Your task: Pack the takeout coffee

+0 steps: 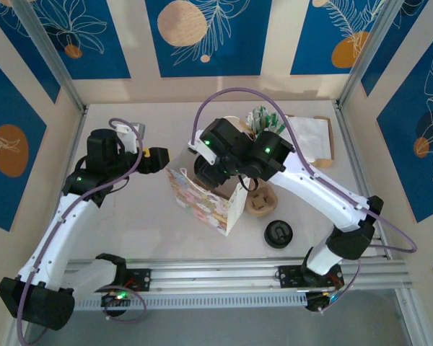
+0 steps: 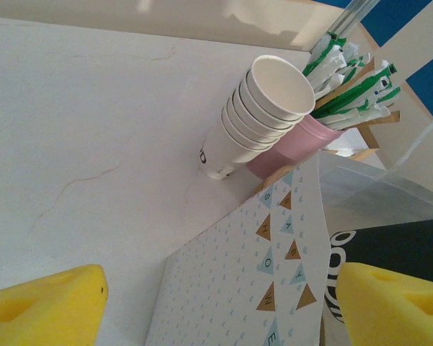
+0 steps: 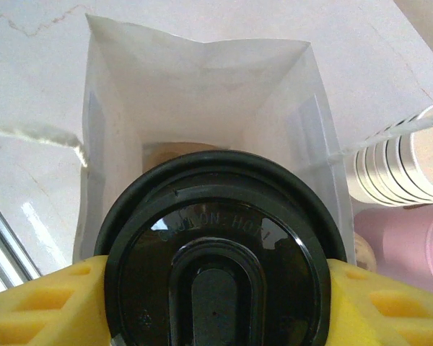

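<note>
The takeout coffee cup with its black lid (image 3: 216,267) hangs over the open mouth of the patterned paper bag (image 3: 195,86), and my right gripper (image 3: 216,299) is shut on it, one yellow pad on each side. In the top view the right gripper (image 1: 206,169) holds the cup above the bag (image 1: 202,205), mid-table. Just left of the bag, my left gripper (image 1: 159,157) is open. In the left wrist view the bag's printed side (image 2: 252,281) lies between the spread yellow fingers (image 2: 43,306), touching neither.
A stack of white paper cups (image 2: 263,108) and a pink holder (image 2: 296,144) of green-wrapped stirrers (image 2: 350,79) stand behind the bag. A brown cardboard carrier (image 1: 260,200) and a loose black lid (image 1: 278,233) lie to its right. A brown tray of white napkins lies at back right.
</note>
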### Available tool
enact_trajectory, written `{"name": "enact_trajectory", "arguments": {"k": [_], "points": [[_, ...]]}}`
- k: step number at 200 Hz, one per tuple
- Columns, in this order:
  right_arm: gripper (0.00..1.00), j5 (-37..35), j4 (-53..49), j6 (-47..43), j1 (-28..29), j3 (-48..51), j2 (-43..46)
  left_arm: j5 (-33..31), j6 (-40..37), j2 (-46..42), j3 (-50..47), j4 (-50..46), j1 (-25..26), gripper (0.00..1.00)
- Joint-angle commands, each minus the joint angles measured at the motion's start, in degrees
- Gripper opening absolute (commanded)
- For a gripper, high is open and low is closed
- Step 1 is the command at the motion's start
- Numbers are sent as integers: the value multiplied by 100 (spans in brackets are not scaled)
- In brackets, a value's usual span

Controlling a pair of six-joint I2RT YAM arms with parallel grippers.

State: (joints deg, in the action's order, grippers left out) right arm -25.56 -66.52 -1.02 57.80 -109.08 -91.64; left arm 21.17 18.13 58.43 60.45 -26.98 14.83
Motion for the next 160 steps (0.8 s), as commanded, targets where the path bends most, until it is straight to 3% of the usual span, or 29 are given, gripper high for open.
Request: {"name": "enact_trajectory", "arguments": {"k": [1,62,160], "points": [[51,-119,-290,54,19,-404,-346,-76,50,-16,-24,35,29,83],[51,205,-629,91,-201,-904,-1021,-37,58,-8,-16,10,22,83],[50,665,-518,-114,-402,-393,-1190,-7,67,36,-15,-6,5,83]]}}
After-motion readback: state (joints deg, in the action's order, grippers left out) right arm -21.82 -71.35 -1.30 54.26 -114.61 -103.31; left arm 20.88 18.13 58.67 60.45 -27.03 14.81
